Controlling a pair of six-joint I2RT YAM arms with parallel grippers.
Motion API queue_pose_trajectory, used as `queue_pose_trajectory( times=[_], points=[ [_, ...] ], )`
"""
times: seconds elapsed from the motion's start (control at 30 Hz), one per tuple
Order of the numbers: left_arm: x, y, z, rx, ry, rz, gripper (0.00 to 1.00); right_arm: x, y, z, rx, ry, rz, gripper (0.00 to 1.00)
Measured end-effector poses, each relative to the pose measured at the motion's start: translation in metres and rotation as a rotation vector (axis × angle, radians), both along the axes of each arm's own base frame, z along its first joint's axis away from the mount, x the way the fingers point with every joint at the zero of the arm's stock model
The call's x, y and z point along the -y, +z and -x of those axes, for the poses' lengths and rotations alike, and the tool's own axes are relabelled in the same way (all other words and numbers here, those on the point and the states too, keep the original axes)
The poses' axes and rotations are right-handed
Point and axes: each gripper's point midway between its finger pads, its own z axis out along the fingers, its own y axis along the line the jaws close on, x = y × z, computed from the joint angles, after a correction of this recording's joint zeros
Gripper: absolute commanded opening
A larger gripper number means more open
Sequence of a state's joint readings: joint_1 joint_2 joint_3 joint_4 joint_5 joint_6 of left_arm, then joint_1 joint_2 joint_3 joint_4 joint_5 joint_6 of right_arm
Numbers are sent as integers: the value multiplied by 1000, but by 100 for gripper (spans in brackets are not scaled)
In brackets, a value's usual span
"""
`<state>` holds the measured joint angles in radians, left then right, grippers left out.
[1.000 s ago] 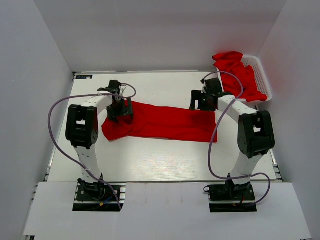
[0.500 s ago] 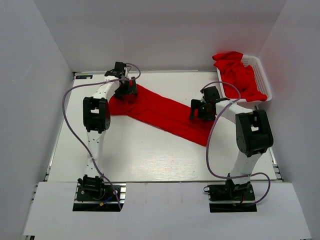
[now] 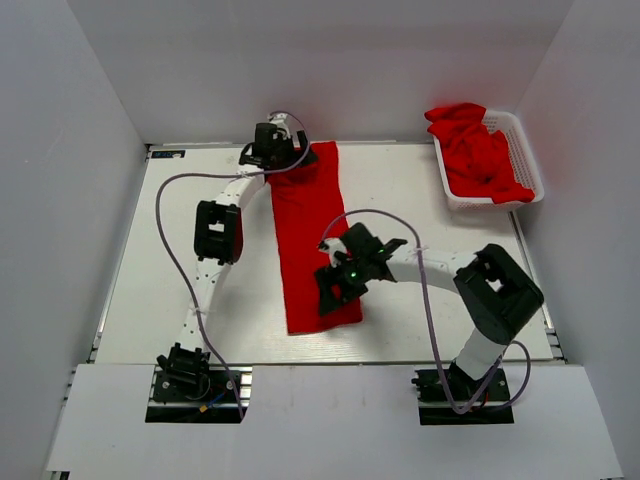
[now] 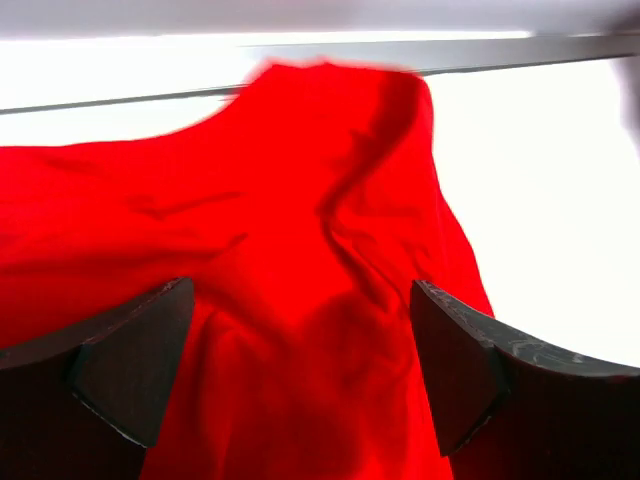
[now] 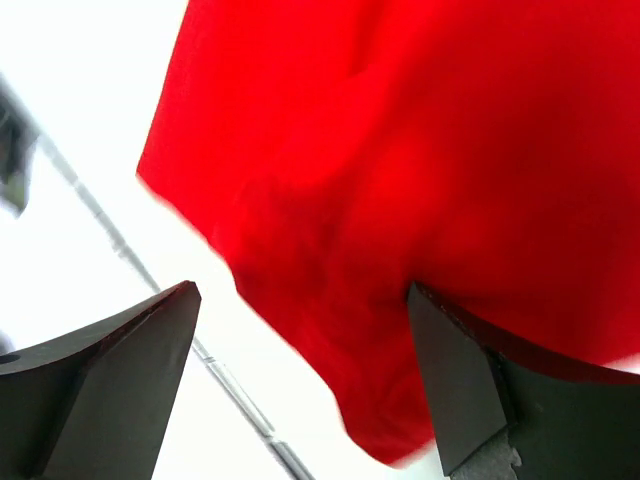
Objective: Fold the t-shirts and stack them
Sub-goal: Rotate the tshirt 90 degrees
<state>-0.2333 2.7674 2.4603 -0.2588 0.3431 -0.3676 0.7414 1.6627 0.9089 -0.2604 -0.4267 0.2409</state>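
A red t-shirt [image 3: 303, 235], folded into a long strip, lies on the white table and runs from the far edge toward me. My left gripper [image 3: 281, 150] is over its far end with the jaws wide apart; in the left wrist view the gripper [image 4: 300, 370] has wrinkled red cloth [image 4: 300, 190] between the fingers. My right gripper [image 3: 337, 287] is over the strip's near right end, also open; in the right wrist view the gripper [image 5: 300, 385] straddles the cloth's corner [image 5: 440, 150]. More red t-shirts [image 3: 478, 152] lie heaped in the basket.
A white plastic lattice basket [image 3: 527, 140] stands at the far right corner of the table [image 3: 160, 260]. White walls close in the table on the left, right and back. The table's metal edge rail [image 5: 240, 420] shows close to the cloth's corner.
The shirt has swung from lying across the table to lying lengthwise. My left gripper moved to the far edge and rightward; my right gripper moved left and toward me.
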Motion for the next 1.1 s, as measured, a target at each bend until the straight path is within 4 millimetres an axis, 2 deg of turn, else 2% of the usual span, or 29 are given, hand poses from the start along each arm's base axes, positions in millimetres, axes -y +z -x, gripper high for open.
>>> queue_pose_trajectory(
  times=[0.1, 0.2, 0.3, 0.57, 0.7, 0.8, 0.87, 0.93, 1.03, 1.1],
  points=[
    [32, 3, 0, 44, -42, 52, 100, -29, 2, 26, -36, 135, -41, 90],
    [55, 2, 4, 66, -66, 84, 100, -56, 4, 32, -58, 218, -79, 90],
    [65, 3, 2, 85, -66, 107, 100, -73, 6, 33, -56, 266, -100, 90],
    [66, 7, -5, 102, -12, 135, 100, -73, 6, 34, -32, 293, -80, 90],
    [63, 12, -10, 107, 41, 129, 100, -68, 7, 25, 6, 264, -23, 90],
    [53, 16, -12, 97, 107, 101, 100, -61, 17, 13, 74, 221, 17, 90],
    [45, 27, -15, 108, 141, 94, 100, -60, 32, 3, 131, 189, 19, 90],
    [37, 48, -19, 129, 167, 93, 100, -61, 51, -8, 193, 149, 2, 90],
    [26, 99, -20, 191, 196, 95, 100, -58, 81, -24, 289, 82, -18, 90],
    [15, 142, -17, 243, 215, 86, 100, -55, 98, -38, 352, 33, -18, 90]
  ],
)
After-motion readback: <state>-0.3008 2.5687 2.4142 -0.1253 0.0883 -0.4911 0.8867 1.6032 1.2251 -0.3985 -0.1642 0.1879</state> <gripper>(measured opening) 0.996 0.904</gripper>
